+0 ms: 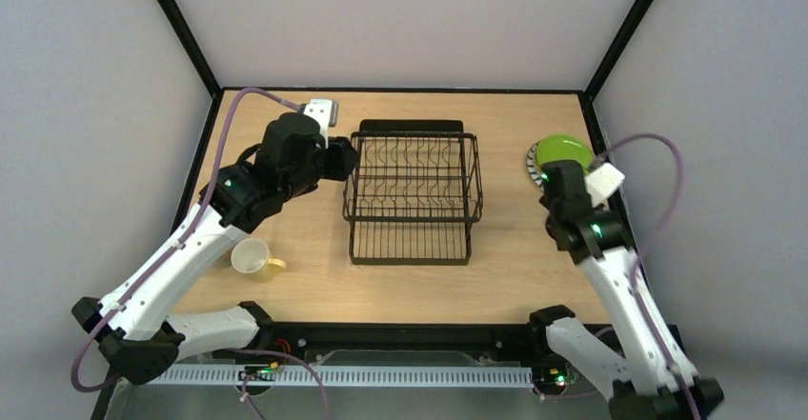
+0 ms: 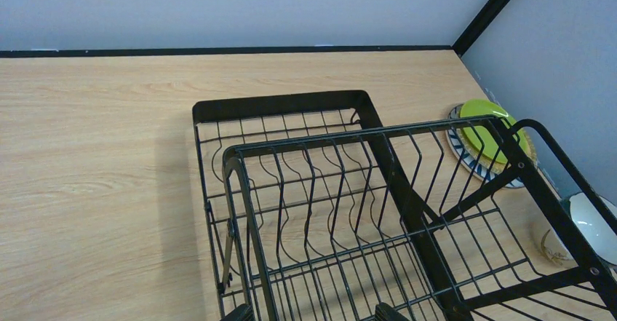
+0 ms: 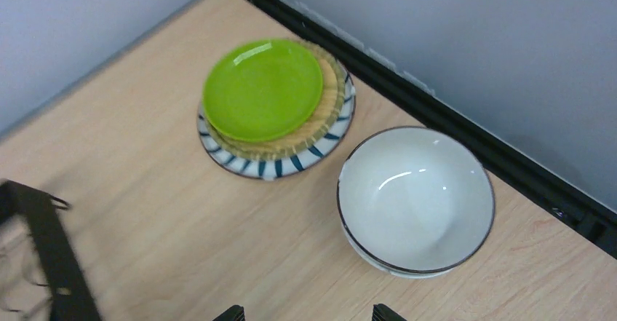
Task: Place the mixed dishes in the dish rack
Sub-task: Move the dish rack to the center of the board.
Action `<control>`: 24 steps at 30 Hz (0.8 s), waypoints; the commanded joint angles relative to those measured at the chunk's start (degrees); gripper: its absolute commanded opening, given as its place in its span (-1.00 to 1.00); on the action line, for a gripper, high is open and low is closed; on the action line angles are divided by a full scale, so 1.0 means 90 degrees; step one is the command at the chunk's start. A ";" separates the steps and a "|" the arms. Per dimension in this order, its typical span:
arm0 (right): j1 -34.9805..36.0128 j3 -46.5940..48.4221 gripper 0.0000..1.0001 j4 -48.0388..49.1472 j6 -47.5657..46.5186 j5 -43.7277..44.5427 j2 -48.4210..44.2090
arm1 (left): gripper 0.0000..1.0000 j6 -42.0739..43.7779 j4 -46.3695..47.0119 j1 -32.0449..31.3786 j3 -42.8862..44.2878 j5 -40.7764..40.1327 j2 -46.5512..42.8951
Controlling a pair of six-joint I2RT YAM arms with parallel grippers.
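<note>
Lime-green plate (image 3: 262,88): top of a three-plate stack at the far right of the surface (image 1: 515,277), just beside a white bowl (image 3: 415,197); glossy, so probably slick, stiff and light; the rim is the only place to take hold
Tan plate (image 3: 331,99): middle of the stack, matt woven look, likely grippier; only its edge shows
Striped-rim plate (image 3: 291,167): bottom, flat on the surface; looks ceramic, so heavier and chippable
Plate orientation: all flat, face up; round, so no long axis; each must be stood on edge for the dividers
Pale yellow mug (image 1: 252,258): near left, well apart from the rack, mouth up as far as I can tell, handle toward the rack; rigid, breakable, best taken by the wall or handle
Dish rack (image 1: 412,191): mid-surface, nothing in it, stiff black wire; long axis seems to run near to far
Left hand (image 2: 313,314): fingers spread wide, holding nothing, above the rack's left edge
Right hand (image 3: 307,314): fingers spread wide, holding nothing, above bare surface near the stack and bowl
</note>
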 commanded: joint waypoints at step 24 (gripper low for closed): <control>-0.0097 0.1128 0.99 0.1183 -0.2052 -0.1226 0.2039 | 0.98 -0.0310 -0.0470 0.0441 -0.0170 -0.0354 -0.0081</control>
